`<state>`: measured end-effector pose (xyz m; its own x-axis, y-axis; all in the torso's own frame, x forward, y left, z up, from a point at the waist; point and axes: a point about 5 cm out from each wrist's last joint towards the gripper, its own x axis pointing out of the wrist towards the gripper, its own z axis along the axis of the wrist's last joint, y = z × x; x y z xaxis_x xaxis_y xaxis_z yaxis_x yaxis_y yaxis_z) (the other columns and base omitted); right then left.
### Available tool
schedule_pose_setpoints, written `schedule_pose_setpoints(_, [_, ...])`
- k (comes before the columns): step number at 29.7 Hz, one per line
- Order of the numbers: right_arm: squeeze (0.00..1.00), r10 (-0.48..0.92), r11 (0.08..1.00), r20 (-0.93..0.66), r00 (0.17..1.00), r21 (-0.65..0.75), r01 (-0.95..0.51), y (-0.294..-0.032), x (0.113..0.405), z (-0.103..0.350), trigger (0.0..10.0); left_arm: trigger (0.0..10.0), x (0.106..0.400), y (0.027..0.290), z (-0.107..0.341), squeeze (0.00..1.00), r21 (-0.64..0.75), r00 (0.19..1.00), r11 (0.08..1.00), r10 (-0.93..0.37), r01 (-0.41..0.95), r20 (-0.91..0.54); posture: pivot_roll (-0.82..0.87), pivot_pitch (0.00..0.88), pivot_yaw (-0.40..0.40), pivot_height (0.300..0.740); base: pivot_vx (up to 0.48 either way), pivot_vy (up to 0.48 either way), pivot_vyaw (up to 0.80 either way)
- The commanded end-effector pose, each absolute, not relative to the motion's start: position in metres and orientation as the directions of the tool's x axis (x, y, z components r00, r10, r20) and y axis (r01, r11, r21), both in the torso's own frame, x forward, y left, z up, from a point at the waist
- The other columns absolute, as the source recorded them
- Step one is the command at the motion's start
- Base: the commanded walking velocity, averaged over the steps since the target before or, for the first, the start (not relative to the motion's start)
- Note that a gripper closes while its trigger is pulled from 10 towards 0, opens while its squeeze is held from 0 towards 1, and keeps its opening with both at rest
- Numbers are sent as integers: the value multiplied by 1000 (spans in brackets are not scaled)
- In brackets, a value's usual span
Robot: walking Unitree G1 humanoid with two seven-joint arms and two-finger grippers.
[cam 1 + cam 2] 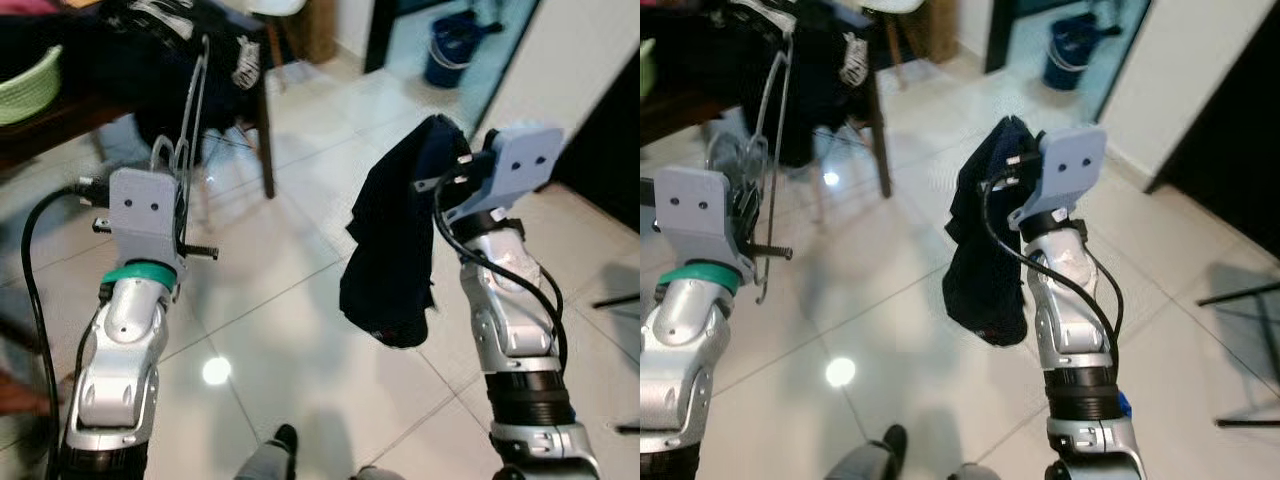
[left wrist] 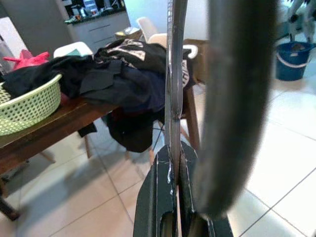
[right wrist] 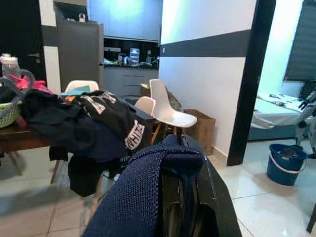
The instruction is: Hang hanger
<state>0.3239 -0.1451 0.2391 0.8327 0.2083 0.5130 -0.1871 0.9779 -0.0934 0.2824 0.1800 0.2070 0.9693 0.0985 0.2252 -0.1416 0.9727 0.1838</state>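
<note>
From the left eye view we see our left claw [image 1: 180,215] raised with the hanger [image 1: 190,120], a thin wire one, standing up out of it in front of the worktop [image 1: 60,120]. Our right claw [image 1: 455,175] holds up a dark garment [image 1: 395,240] that droops over the floor [image 1: 300,300].

The right eye view shows the same; the garment hangs slack and could slide out of its small pinch.

The left wrist view shows the fingers [image 2: 158,197] closed tight on the wire, which could twist in so narrow a grip. It adds a green basket [image 2: 27,106] and piled clothes [image 2: 123,69].

The right wrist view shows fabric clamped between closed fingers [image 3: 207,197], plus a white chair [image 3: 168,106] and a blue bucket [image 3: 286,163].
</note>
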Motion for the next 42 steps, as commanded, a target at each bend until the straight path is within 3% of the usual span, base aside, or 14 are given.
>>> schedule_pose_setpoints(1, [0,205,978,540,816,-83,-191,-145,322,245,10000,10000,281,181,207,0,189,968,970,108,-153,227,54,32,32,740,0,0,500])
schedule_pose_setpoints(12, [0,202,979,537,819,-81,-188,-144,323,244,10000,10000,284,186,213,0,181,955,963,153,-202,253,55,30,36,740,413,0,0])
schedule_pose_setpoints(30, [0,176,983,537,825,-59,-172,-147,324,244,10000,10000,285,185,215,0,177,953,963,156,-206,258,54,35,33,740,454,0,582])
schedule_pose_setpoints(42, [0,149,987,583,799,-35,-158,-152,324,258,10000,10000,291,192,264,0,215,901,948,128,-234,415,62,34,33,740,454,0,0])
